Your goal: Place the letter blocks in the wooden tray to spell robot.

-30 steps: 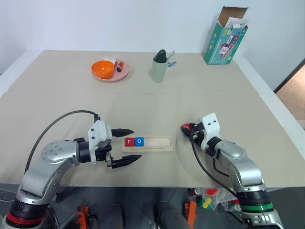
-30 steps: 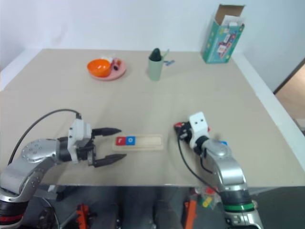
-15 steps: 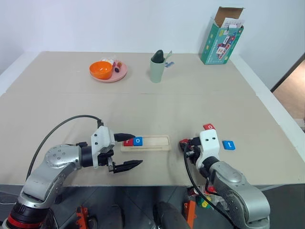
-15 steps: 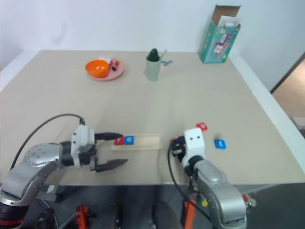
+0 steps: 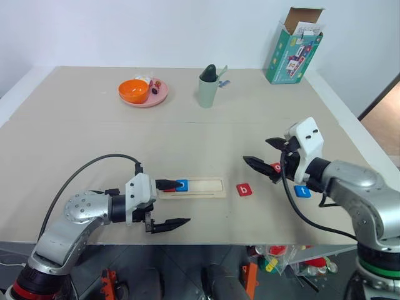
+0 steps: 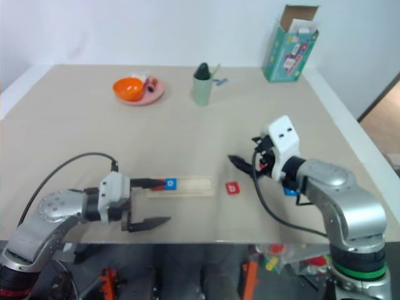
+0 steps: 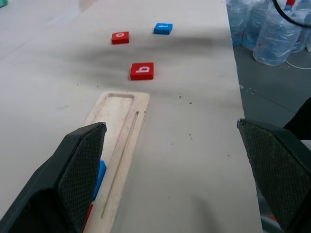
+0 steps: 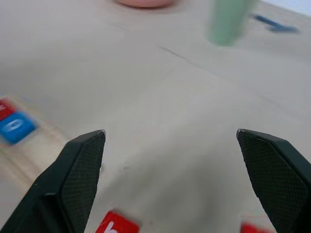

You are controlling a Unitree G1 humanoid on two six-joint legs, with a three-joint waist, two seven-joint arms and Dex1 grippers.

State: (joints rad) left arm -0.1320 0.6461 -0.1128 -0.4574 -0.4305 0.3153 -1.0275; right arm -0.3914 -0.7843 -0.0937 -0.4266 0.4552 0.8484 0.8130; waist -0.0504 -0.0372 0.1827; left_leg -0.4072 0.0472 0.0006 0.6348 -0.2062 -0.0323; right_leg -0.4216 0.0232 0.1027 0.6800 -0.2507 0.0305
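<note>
Two tiles seated in the wooden tray (image 5: 191,187), three loose on the table (image 5: 187,137).
Pink plate (image 5: 153,98) holds an orange bowl (image 5: 134,90); green cup (image 5: 208,91), open carton (image 5: 294,47) behind. Left gripper (image 5: 167,204), jaws spread, straddles the tray's red tile and blue o (image 5: 182,185). Red b (image 5: 244,189) lies beside the tray; right gripper (image 5: 265,156) hangs wide above red o (image 7: 120,37), blue t (image 5: 302,191).

The left gripper (image 7: 177,160), fingers spread wide, frames a long pale-wood tray (image 7: 118,141) on the beige table (image 7: 194,92). A blue tile (image 7: 99,175) sits in its slot. Beyond lie a red square "b" tile (image 7: 142,71), a smaller-looking red tile (image 7: 120,37) and a blue tile (image 7: 163,28).
</note>
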